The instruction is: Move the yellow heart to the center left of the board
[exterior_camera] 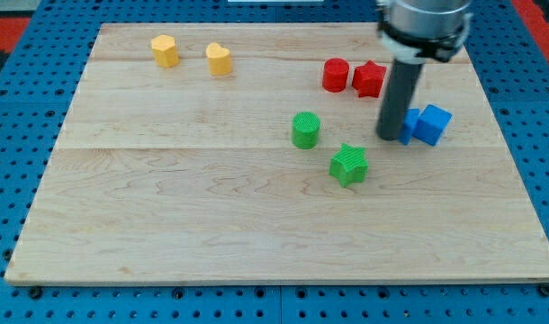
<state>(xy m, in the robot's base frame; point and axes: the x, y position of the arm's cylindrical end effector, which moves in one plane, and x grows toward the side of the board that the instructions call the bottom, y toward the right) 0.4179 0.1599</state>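
Note:
The yellow heart (219,59) sits near the view's top, left of the middle. A yellow hexagon-like block (165,51) lies just to its left. My tip (388,137) stands far to the right of both, on the board beside the blue blocks. It touches or nearly touches a partly hidden blue block (407,127). A blue cube (432,124) is right of that.
A red cylinder (336,75) and a red star (370,78) lie above my tip. A green cylinder (305,130) and a green star (349,165) lie left of it. The wooden board (166,216) rests on a blue pegged surface.

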